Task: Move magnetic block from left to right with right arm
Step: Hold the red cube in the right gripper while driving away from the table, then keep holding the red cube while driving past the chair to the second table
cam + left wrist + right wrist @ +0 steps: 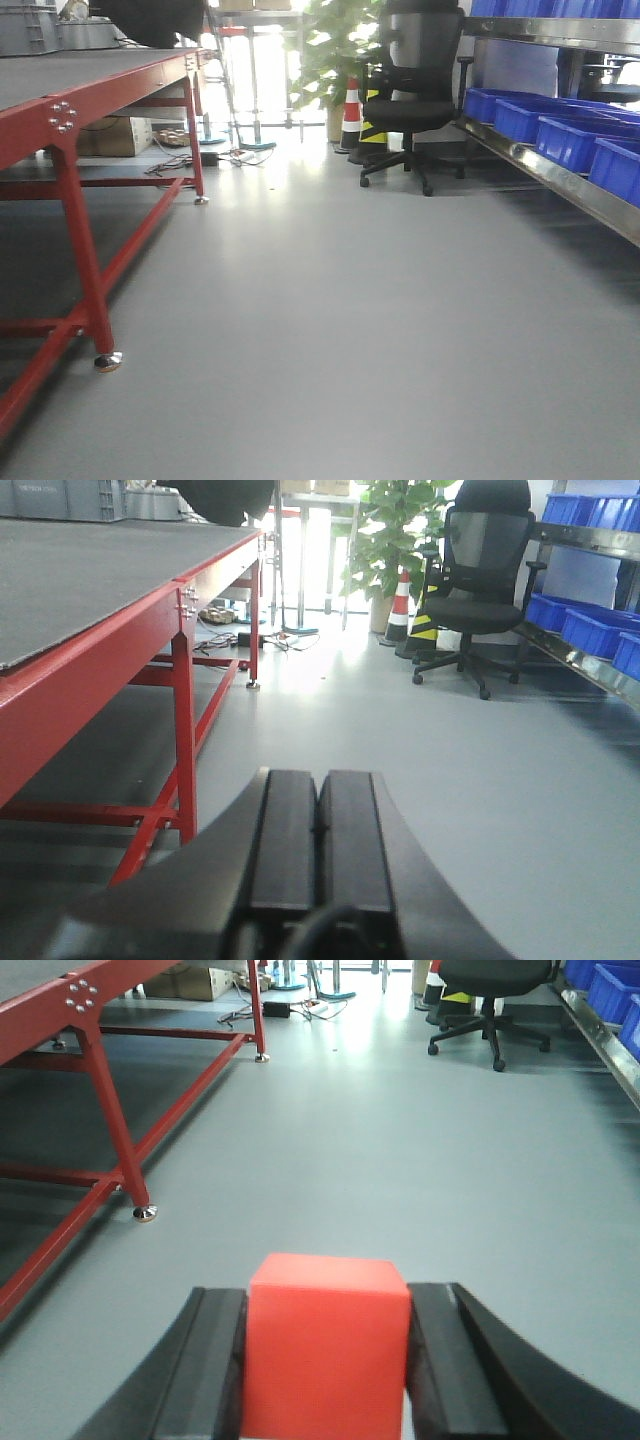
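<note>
The magnetic block [327, 1345], a plain red cube, fills the bottom of the right wrist view. My right gripper [327, 1305] is shut on it, one black finger [215, 1365] pressed against each side, and the camera looks out over the grey floor. In the left wrist view my left gripper [319, 785] is shut, its two black fingers [283, 840] pressed together with nothing between them. Neither gripper nor the block shows in the exterior view.
A red-framed table [72, 95] with a dark top stands at the left. A black office chair [412, 90], a traffic cone [351, 115] and a plant are at the back. Blue bins [560, 130] line a metal shelf on the right. Grey floor lies between.
</note>
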